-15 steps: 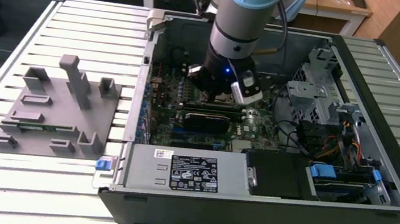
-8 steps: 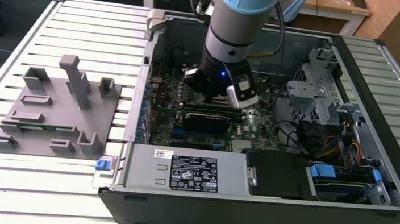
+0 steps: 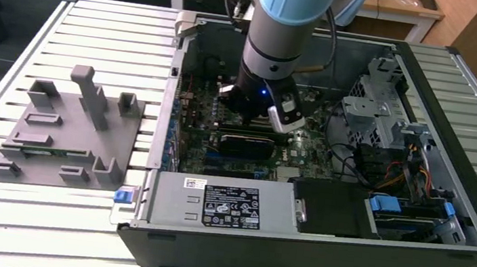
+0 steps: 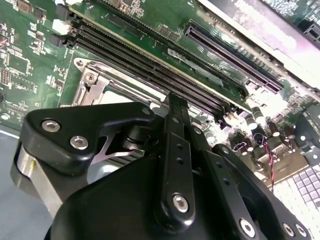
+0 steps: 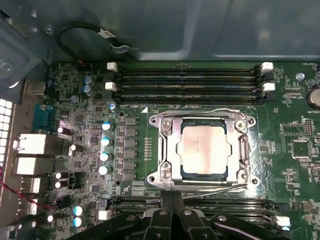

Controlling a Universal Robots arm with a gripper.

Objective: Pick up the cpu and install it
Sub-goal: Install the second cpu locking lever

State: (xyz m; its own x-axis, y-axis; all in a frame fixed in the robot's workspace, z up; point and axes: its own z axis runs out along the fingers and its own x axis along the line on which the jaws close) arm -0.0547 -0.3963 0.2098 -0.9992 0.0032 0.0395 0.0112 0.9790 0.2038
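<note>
Most of the task appears done: the cpu [image 5: 205, 150] is seated inside the motherboard socket frame [image 5: 165, 150]. The claw [image 5: 172, 200], fingers pressed together and empty, is held just beside that frame.

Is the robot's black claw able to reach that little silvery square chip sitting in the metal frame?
Probably yes. The claw hangs just beside the metal socket frame, and nothing covers the small pale silver square chip; its top lies bare inside the open computer case.
</note>
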